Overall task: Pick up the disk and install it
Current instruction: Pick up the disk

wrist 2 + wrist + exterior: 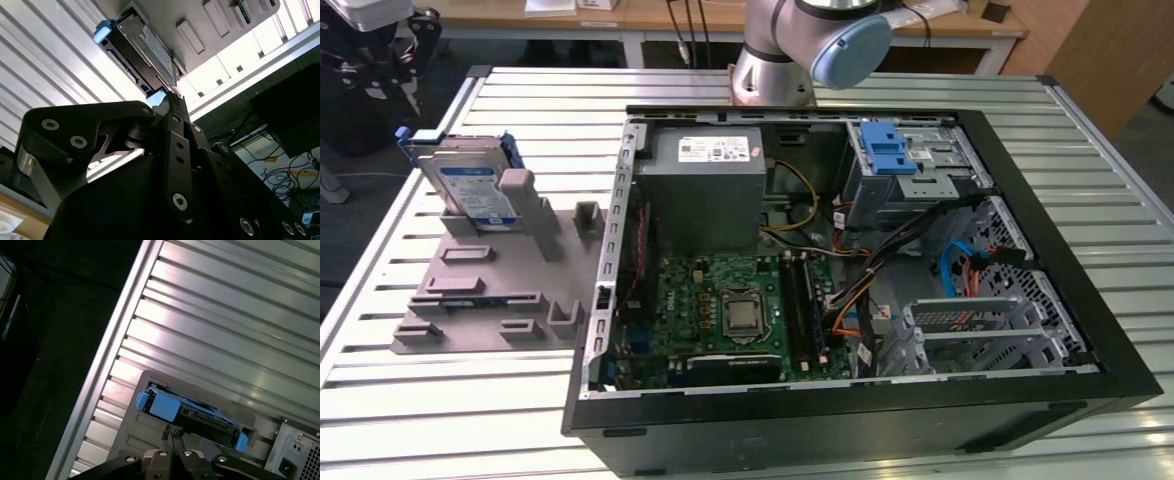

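Observation:
The disk (464, 183), silver with a white-and-blue label and a blue bracket, stands on edge in the grey holder (494, 290) on the exterior view's left, outside the computer case. In the first wrist view the disk (192, 412) shows its blue-capped edge, and my gripper (172, 434) hangs above it and slightly off to one side. Its two thin fingers are pressed together with nothing between them. In the second wrist view the disk (145, 50) lies beyond the fingertips (172, 102), apart from them.
The open black computer case (1067, 250) lies on the slatted metal table (534, 110), with a grey power supply (707, 180), a motherboard (720, 310) and a blue-latched drive bay (901, 160) inside. The arm's base (774, 60) stands behind the case. The table's edge (107, 365) runs near the holder.

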`<state>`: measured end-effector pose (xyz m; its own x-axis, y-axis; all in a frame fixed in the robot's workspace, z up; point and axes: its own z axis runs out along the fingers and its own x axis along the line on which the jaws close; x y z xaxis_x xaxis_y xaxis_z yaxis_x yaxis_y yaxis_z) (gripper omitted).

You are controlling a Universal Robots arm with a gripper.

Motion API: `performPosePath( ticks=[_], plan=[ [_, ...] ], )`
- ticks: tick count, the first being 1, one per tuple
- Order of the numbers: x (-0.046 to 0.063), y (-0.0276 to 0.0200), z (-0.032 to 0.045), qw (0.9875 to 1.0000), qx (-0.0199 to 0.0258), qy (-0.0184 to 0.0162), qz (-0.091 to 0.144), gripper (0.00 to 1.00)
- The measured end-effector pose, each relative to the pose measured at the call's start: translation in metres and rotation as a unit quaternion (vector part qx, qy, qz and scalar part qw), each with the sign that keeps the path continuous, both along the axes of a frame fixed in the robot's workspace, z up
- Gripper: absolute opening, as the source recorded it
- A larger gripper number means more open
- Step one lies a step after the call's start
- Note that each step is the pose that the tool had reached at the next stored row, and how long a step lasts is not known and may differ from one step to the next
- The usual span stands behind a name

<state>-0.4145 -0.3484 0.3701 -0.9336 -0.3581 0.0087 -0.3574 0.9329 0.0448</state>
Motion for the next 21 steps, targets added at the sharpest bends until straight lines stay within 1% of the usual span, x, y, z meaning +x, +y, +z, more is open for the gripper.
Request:
performPosePath(
  ticks=[8, 12, 16, 21],
  plan=[
    [0.0000, 0.0000, 0.0000, 0.9998, 0.0000, 0.0000, 0.022, 0.11],
    [0.0000, 0.0000, 0.0000, 0.9992, 0.0000, 0.0000, 0.040, 0.11],
    [0.0000, 0.0000, 0.0000, 0.9975, 0.0000, 0.0000, 0.071, 0.11],
    [0.0000, 0.0000, -0.0001, 0.9946, 0.0000, 0.0000, 0.103, 0.11]
  ],
)
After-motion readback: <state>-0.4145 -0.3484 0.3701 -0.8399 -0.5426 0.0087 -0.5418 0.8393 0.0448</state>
